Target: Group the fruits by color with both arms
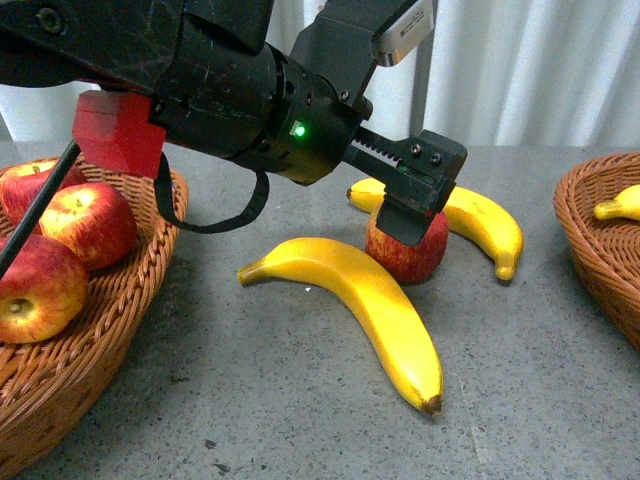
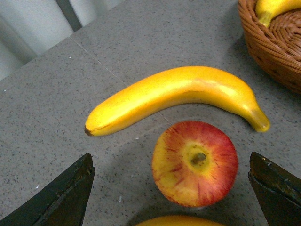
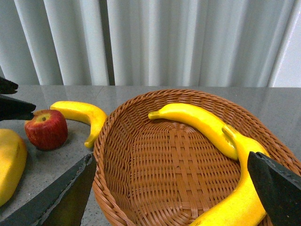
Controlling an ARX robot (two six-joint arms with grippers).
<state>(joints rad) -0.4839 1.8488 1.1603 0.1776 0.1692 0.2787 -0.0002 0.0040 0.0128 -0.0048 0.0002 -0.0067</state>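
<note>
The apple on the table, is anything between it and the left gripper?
Nothing visible. The left gripper hangs open above the apple, jaws either side. The rear banana and the front banana flank it, neither covering it.

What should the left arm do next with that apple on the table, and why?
Probably lower the left gripper and close it on the apple: in the left wrist view its jaws stand open on either side of the apple, which rests on the table, not yet gripped.
</note>
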